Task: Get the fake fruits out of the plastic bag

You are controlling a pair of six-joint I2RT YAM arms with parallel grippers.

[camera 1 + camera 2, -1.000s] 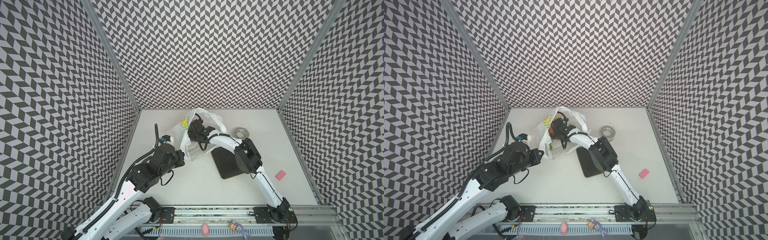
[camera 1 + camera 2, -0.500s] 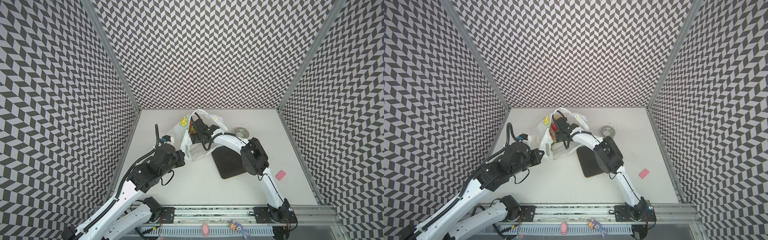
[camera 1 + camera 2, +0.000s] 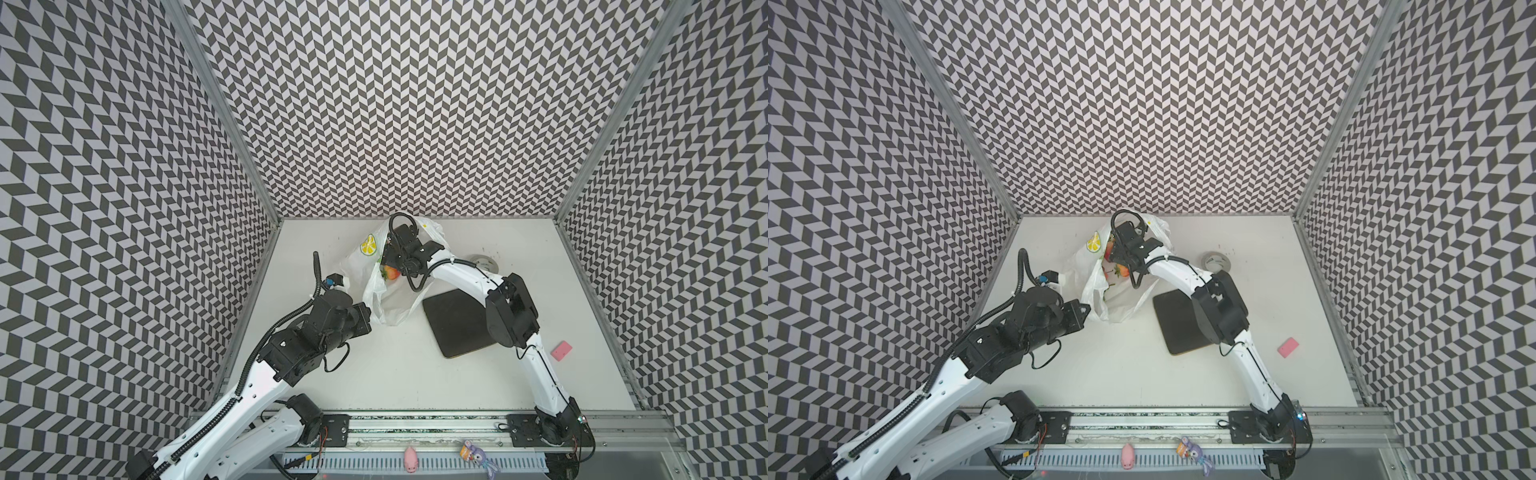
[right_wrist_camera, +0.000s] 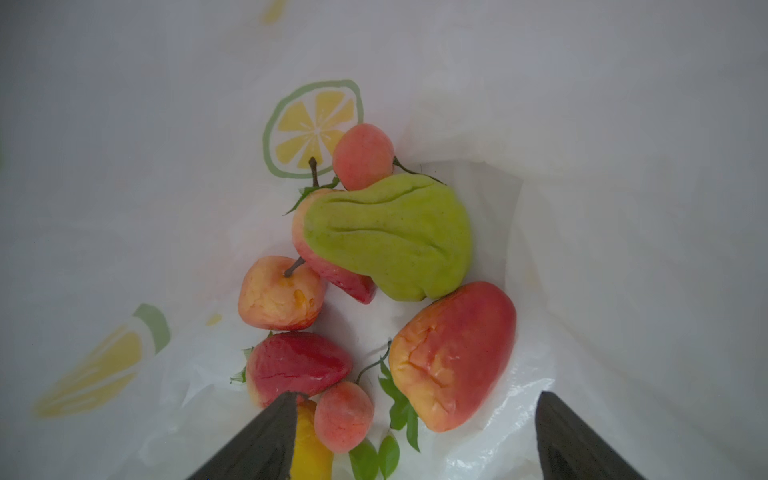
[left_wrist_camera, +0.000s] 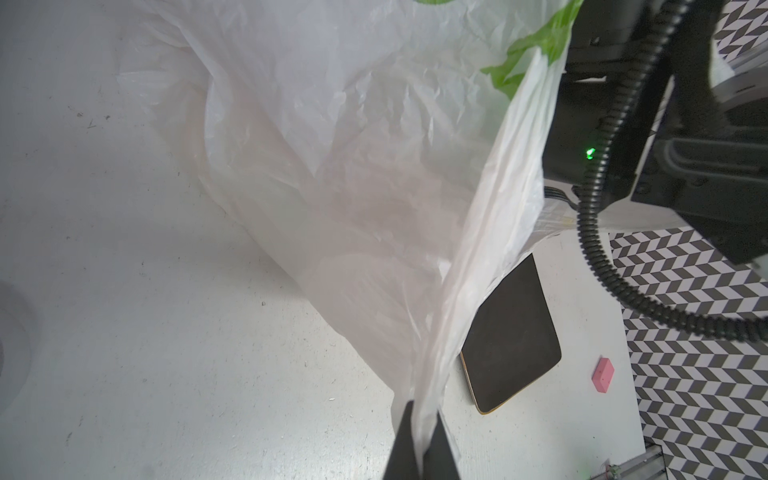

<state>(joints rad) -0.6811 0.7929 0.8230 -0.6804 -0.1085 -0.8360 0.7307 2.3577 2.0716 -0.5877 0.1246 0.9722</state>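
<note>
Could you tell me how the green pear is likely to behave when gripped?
The green pear shows deep creases, so it probably squashes rather than resists. Lying atop the red fruit, it may roll off when nudged.

- one plastic bag [image 3: 390, 307], white, lemon-slice print
- eight fake fruits [image 4: 374, 249] showing inside it in the right wrist view, itemised:
- one green pear [image 4: 399, 224]
- one yellow lemon [image 4: 309, 451], partly hidden
- two of the pink-orange kind: peach by the pear [image 4: 363, 156], peach by the lemon [image 4: 344, 415]
- one strawberry [image 4: 297, 365]
- one red fruit [image 4: 336, 274] half under the pear, kind unclear
- one small red-yellow apple [image 4: 280, 293]
- one large red-yellow fruit [image 4: 453, 357]
- one dark tray [image 3: 457, 324]
- one pink block [image 3: 561, 350]
- one tape roll [image 3: 1216, 262]
- two small toys on the front rail [image 3: 415, 424]: pink figure [image 3: 411, 458], purple figure [image 3: 478, 453]
- two end effectors: left end effector [image 5: 424, 409], right end effector [image 4: 417, 395]
</note>
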